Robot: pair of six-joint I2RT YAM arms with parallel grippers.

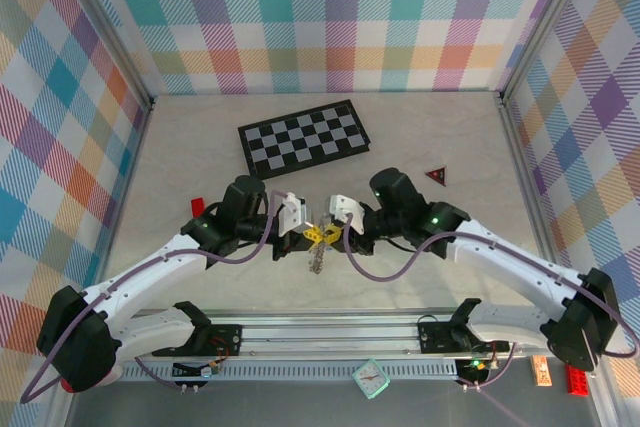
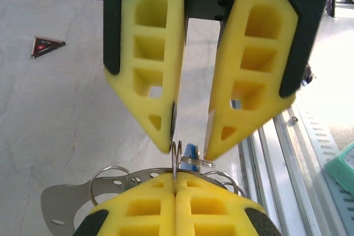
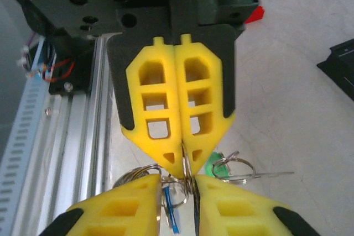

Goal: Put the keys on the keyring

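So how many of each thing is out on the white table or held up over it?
chessboard: 1
triangle: 1
red block: 1
keyring: 1
blue key: 1
green key: 1
Total: 6

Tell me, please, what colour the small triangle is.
Dark red, dark-edged; the triangle shows best in the left wrist view.
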